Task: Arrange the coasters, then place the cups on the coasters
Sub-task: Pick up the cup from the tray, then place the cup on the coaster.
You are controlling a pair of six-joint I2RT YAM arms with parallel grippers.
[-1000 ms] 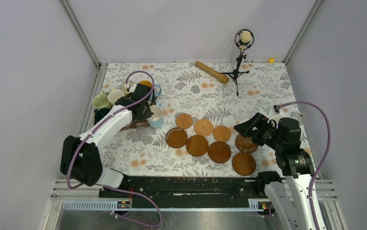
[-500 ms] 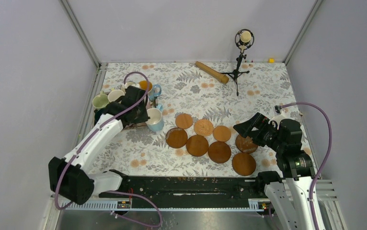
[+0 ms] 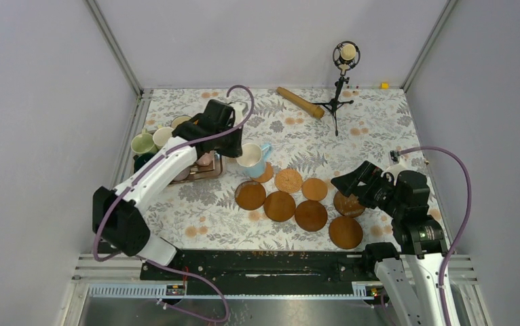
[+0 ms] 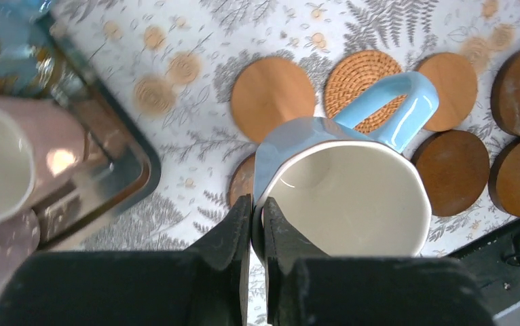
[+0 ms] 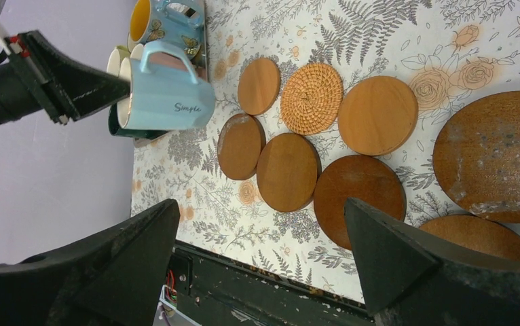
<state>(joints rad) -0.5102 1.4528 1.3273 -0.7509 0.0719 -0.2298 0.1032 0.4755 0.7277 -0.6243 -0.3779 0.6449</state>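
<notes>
My left gripper (image 3: 241, 155) (image 4: 257, 212) is shut on the rim of a light blue cup (image 3: 253, 160) (image 4: 347, 197) (image 5: 169, 96). One finger is inside the rim, the other outside. The cup hangs upright above the left end of the coasters (image 3: 291, 201), handle pointing away from the fingers. Several round wooden coasters lie close together, with a woven one (image 3: 288, 180) (image 4: 364, 80) (image 5: 311, 97) among them. Two larger dark ones (image 3: 345, 232) lie at the right. My right gripper (image 3: 352, 179) (image 5: 263, 204) hovers wide open above the right-hand coasters, holding nothing. More cups, a light green one (image 3: 142, 144) and a pink one (image 4: 13, 163), stand at the left.
A metal tray (image 3: 206, 175) (image 4: 111, 173) at the left holds the other cups, including a blue one with a yellow inside (image 5: 155, 20). A microphone stand (image 3: 341, 81) and a wooden stick (image 3: 300, 102) are at the back. Walls close in on both sides.
My left arm has lifted the light blue cup from the tray's right end and carried it right, over the coasters' left end. The right gripper has opened wider and stayed in place.
</notes>
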